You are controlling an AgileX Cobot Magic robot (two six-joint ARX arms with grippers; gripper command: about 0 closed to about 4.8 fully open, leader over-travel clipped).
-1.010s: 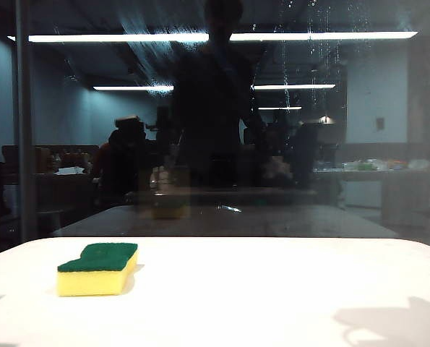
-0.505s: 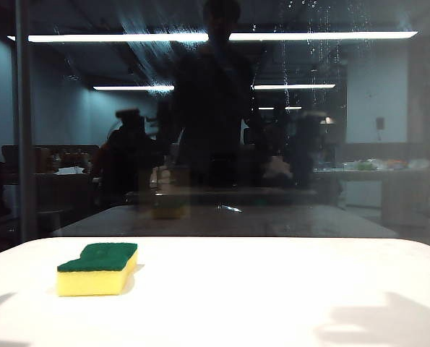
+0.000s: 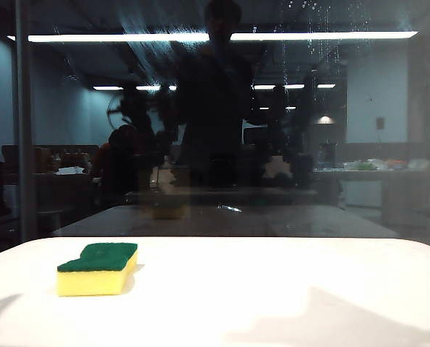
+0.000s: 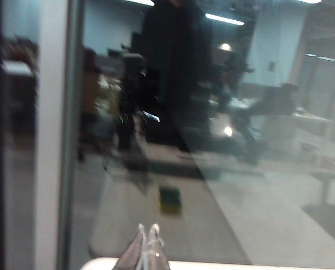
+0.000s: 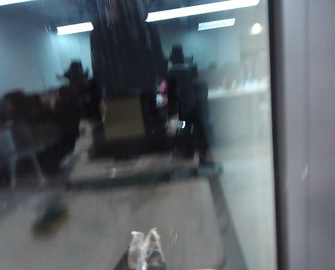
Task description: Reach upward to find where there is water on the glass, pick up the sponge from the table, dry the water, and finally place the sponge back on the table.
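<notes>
Left hand [image 4: 148,247]: fingertips pressed together, nothing between them, pointing at the glass [image 4: 223,185] from high above the counter. Right hand [image 5: 146,249]: likewise clenched on nothing, facing the same pane. Both wrist views are blurred. Neither hand shows directly in the exterior view, only soft shadows on the near counter.

Landmark: the sponge [image 3: 97,270]. It lies flat on the white counter [image 3: 287,289], green scouring face up, yellow foam below, well apart from both hands. The glass stands beyond it at the counter's far edge. The water [image 3: 319,32] sits high on the pane, far above the sponge and across to the exterior view's right: fine pale specks and thin vertical drip lines crossing the bright light strip. A fainter smeared patch hangs more nearly above the sponge.

Step in hand, as I judge it: the upward search. To do it well, sweep each wrist camera slowly up the pane so blur clears, take streaks rather than reflected light strips as the mark, and fix the wet patch before going down to grasp.

Writing or brands: none legible anywhere; sponge unmarked.
</notes>
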